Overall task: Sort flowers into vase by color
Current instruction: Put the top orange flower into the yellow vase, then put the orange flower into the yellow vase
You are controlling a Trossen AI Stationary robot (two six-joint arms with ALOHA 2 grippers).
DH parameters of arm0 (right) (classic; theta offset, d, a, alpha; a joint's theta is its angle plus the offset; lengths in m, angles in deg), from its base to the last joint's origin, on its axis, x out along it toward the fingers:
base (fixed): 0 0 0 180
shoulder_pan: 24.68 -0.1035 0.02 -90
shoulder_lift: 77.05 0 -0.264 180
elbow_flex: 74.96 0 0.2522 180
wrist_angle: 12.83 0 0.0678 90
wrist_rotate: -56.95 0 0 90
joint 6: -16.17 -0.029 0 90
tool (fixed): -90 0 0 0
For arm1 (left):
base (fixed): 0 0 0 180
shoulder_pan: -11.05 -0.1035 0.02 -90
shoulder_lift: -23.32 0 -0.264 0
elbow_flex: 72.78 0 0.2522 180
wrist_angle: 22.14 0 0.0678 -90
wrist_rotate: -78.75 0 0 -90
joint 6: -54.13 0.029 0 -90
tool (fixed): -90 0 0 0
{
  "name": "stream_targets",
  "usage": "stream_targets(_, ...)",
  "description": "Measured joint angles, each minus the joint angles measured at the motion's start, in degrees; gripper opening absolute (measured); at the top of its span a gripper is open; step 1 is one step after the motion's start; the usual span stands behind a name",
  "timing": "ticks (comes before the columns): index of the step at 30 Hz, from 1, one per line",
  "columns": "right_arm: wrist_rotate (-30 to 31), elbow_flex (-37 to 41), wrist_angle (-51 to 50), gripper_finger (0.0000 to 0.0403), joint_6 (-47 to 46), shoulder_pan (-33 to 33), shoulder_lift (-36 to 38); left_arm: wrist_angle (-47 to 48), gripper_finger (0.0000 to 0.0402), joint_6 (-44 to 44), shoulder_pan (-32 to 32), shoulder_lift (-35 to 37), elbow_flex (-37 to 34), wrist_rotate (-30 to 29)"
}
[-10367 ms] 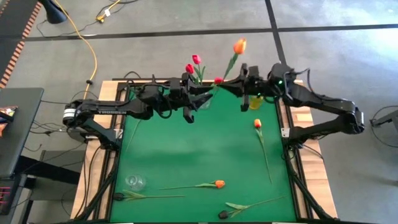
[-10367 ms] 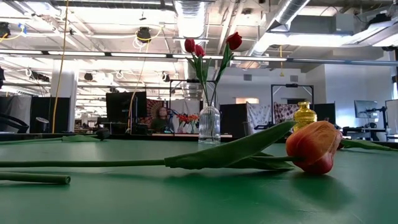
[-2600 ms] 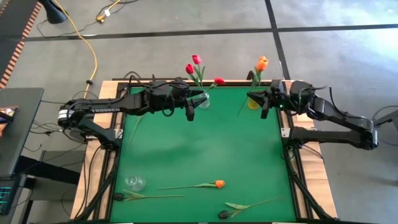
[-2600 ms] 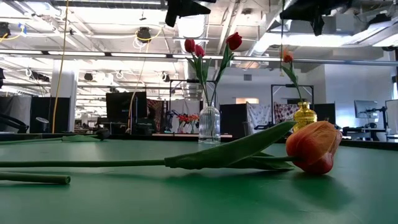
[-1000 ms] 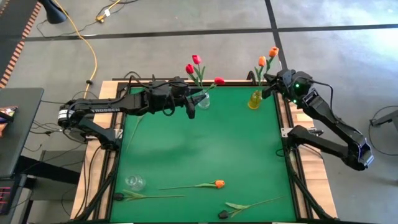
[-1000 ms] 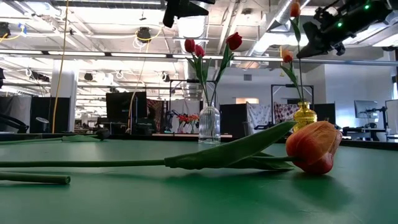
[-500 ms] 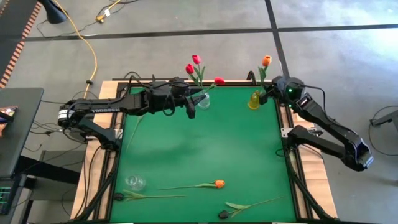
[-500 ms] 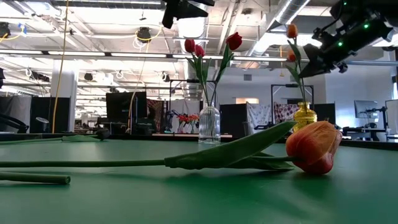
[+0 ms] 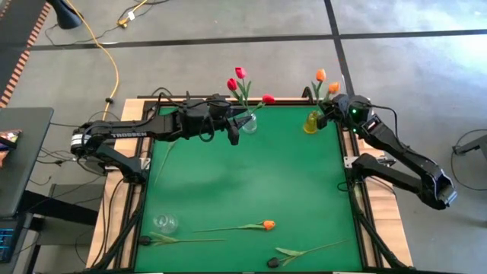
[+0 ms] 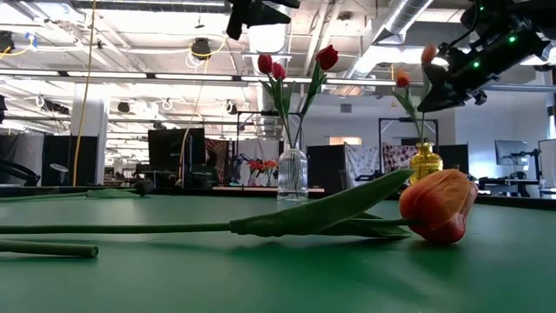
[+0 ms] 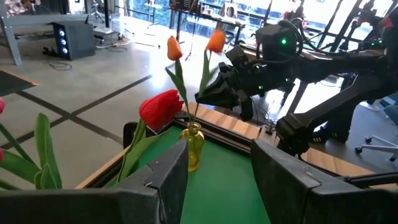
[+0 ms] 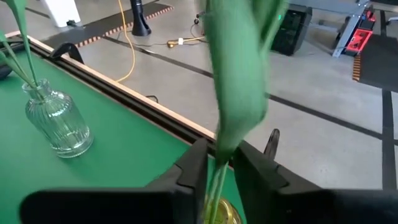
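Note:
My right gripper (image 9: 329,113) (image 12: 219,165) is at the far right corner, opening around an orange tulip (image 9: 333,87) over the yellow vase (image 9: 312,122) (image 10: 425,163). A second orange tulip (image 9: 320,74) stands in that vase. My left gripper (image 9: 234,131) (image 11: 217,171) hovers open beside the clear vase (image 9: 249,122), which holds three red tulips (image 9: 240,73). On the near part of the table lie one orange tulip (image 9: 268,224) and two dark ones (image 9: 144,240) (image 9: 272,262). My right gripper is parting its two fingers around the orange tulip's green stem (image 12: 219,149), just above the yellow vase's mouth (image 12: 221,214). The fingers reach in from the table's right side and lie across the stem. The tulip stands tilted, its head (image 10: 428,54) above the gripper and its lower stem running down into the vase.
A small empty glass (image 9: 165,223) stands near the left near corner. The lying orange tulip (image 10: 439,204) fills the low view's foreground. The green mat's middle (image 9: 251,175) is bare. Wooden table edges and arm mounts frame both sides.
My right gripper has moved down toward the yellow vase and is now opening around the tulip. The orange tulip has sunk with it; its head now sits lower and leans more toward the table's right, beside the other orange tulip.

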Motion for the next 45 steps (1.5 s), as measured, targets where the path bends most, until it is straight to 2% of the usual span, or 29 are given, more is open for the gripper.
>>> stream_targets(6,0.01,-1.01,-2.25,0.0156,0.3,0.0,-0.02,0.01,0.0162,0.01,0.0,0.01,0.0,0.01)
stream_targets(14,0.38,-9.86,-19.29,0.0207,3.49,0.0,0.0,0.03,0.0162,1.69,0.02,0.0,0.0,1.67)
stream_targets(18,0.33,-14.51,-28.99,0.0221,3.45,0.0,-0.02,0.09,0.0162,2.85,0.02,0.01,0.0,1.81)
stream_targets(23,0.18,-19.6,-40.57,0.0226,3.07,-0.53,-0.01,1.09,0.0162,3.02,0.0,0.01,0.0,4.68)
stream_targets(27,-0.78,-22.86,-47.53,0.0226,-0.05,-2.38,0.0,3.32,0.0162,2.97,0.04,0.01,0.0,5.15)
stream_targets(32,-5.49,-25.87,-52.33,0.0226,-4.56,-5.7,-0.07,8.07,0.0162,3.15,0.06,0.01,0.0,10.47)
stream_targets(39,-15.0,-27.38,-52.76,0.0226,-10.7,-12.53,-0.09,23.82,0.0162,6.45,0.65,0.01,0.0,20.71)
stream_targets(45,-21.68,-27.39,-52.81,0.0226,-14.6,-20.81,-0.09,31.93,0.0162,7.79,5.13,0.01,0.0,32.02)
